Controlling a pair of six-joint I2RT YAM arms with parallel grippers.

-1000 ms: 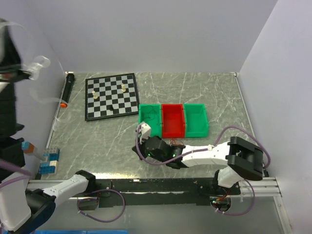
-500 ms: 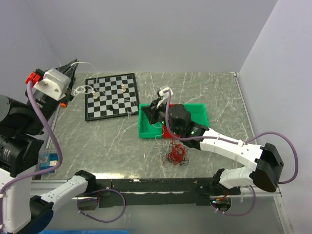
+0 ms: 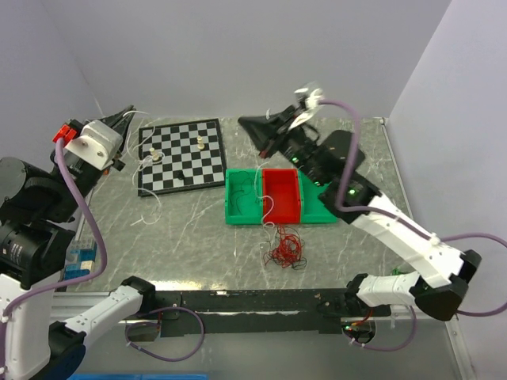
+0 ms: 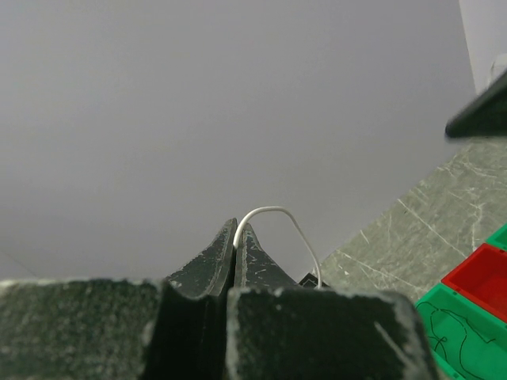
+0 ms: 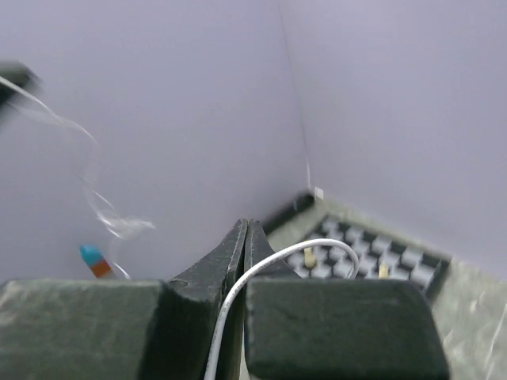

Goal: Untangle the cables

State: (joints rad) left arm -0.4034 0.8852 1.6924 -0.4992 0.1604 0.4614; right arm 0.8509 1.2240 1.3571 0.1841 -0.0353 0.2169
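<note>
The cables are a loose tangle of thin red wires (image 3: pixel 285 250) lying on the table in front of the bins. White strands rise from it. My left gripper (image 3: pixel 131 113) is raised high at the far left, shut on a thin white wire (image 4: pixel 279 212) that loops out of its tips (image 4: pixel 236 228). My right gripper (image 3: pixel 242 121) is raised high over the far middle, shut on a white wire (image 5: pixel 317 250) that runs between its jaws (image 5: pixel 246 226). A white strand (image 3: pixel 264 207) hangs from it towards the tangle.
A row of three bins, green (image 3: pixel 240 202), red (image 3: pixel 281 198), green (image 3: pixel 321 199), stands mid-table just behind the tangle. A chessboard (image 3: pixel 181 155) with a few pieces lies at the far left. Blue blocks (image 3: pixel 78 263) sit at the near left edge.
The left gripper has come down. The right one went from over the bins up and back toward the far wall. The white strands are pulled out; the red tangle stays on the table.
</note>
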